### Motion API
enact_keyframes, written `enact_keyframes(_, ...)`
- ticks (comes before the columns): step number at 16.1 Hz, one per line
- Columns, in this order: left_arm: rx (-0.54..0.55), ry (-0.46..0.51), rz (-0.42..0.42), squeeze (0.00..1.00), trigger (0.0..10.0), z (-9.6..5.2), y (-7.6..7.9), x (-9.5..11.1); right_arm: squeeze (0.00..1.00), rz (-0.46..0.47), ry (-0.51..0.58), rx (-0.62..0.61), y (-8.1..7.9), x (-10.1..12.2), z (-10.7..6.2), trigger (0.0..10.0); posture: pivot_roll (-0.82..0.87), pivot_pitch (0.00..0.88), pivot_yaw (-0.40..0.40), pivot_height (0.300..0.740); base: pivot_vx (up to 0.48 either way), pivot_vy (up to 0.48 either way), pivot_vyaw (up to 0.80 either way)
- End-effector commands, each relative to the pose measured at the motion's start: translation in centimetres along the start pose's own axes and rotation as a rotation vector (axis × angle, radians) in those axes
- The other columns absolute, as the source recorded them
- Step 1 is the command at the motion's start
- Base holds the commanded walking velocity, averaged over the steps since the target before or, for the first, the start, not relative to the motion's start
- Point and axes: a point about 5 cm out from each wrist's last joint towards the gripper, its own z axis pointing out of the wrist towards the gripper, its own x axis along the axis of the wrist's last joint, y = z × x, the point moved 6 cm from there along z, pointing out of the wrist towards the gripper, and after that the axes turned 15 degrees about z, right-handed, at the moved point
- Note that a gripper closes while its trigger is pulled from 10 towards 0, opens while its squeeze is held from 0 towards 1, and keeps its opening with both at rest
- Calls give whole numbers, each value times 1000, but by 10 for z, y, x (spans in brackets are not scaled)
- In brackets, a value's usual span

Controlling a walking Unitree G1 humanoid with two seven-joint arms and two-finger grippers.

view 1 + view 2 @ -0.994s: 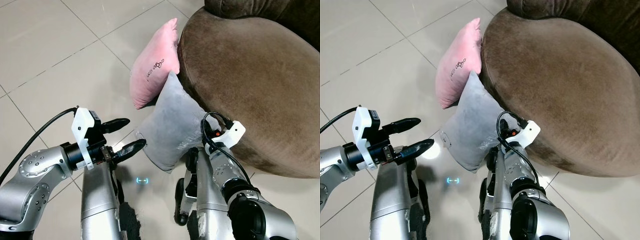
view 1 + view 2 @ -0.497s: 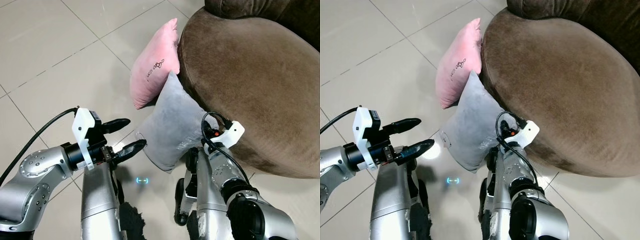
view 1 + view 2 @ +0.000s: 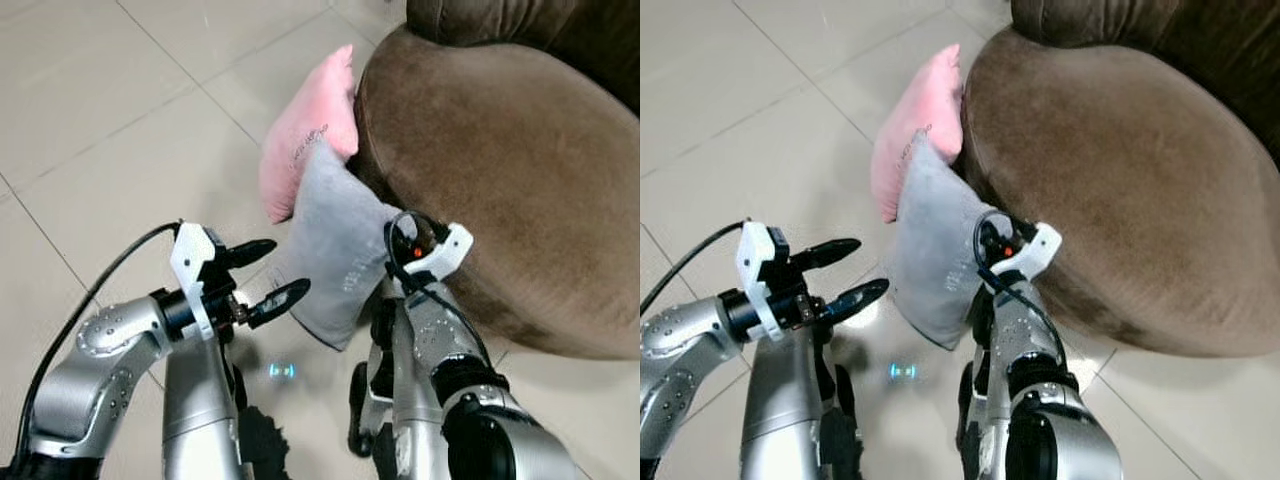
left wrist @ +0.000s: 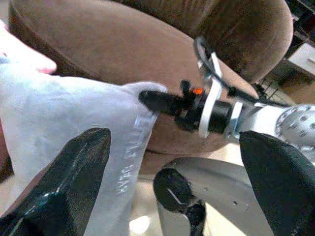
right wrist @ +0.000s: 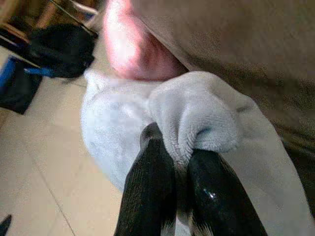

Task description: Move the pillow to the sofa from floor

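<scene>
Two pillows against one brown sofa (image 3: 520,180).

Item: grey pillow (image 3: 335,245), the task's thing. Stands on end, long axis near upright and tilted, upper corner against the pink pillow (image 3: 300,150), back face along the sofa's rounded front. Whether its lower corner touches the tiled floor (image 3: 110,120) cannot be told.

Right gripper (image 5: 172,155): fingers pinched hard on a bunched corner of the grey pillow, on the sofa-side edge. Nearer arm; it has the hold.

Left gripper (image 3: 265,275): fingers spread, nothing between them, just beside the pillow's floor-side face, not touching.

Governing relation: sofa seat lies above and to the robot's right of the held corner, so the likely carry is up and rightward over the seat's rim.
</scene>
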Motion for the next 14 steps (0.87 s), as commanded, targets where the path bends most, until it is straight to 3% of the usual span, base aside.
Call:
enact_keyframes(1,-15,-28,-3,0,10000,1,8,-11,0,15,26,51,-12,6,-4,0,77,168,-107,518,0,0,0)
enact_keyframes(2,-19,-30,5,0,10000,3,11,-15,0,22,65,118,-34,20,-8,0,72,144,-108,518,0,0,0)
enact_keyframes(3,-18,-26,6,0,10000,5,12,-16,0,25,73,135,-39,25,-9,0,71,137,-108,518,0,0,0)
enact_keyframes(5,-7,26,3,0,10000,14,16,-9,0,22,123,257,-85,56,-20,0,60,99,-104,518,0,0,0)
enact_keyframes(7,-6,43,3,0,10000,18,18,-6,0,15,177,311,-112,80,-25,0,52,84,-106,518,0,0,0)
enact_keyframes(8,8,65,21,0,10000,22,17,0,0,47,353,425,-172,146,-35,0,43,59,-94,518,0,0,0)
enact_keyframes(9,34,72,34,0,10000,24,14,3,0,22,474,463,-197,184,-43,0,37,52,-89,518,0,0,0)
enact_keyframes(11,121,75,44,0,10000,26,0,7,0,-78,659,485,-223,238,-61,0,23,25,-83,518,0,0,0)
enact_keyframes(12,143,75,48,0,10000,27,-4,8,0,-125,694,473,-225,248,-66,0,24,20,-85,518,0,0,0)
enact_keyframes(13,163,86,47,0,10000,29,-7,11,0,-238,715,418,-223,255,-68,0,26,11,-88,518,0,0,0)
enact_keyframes(14,172,90,54,0,10000,31,-8,14,0,-411,649,243,-197,245,-54,4549,21,3,-85,518,0,0,0)
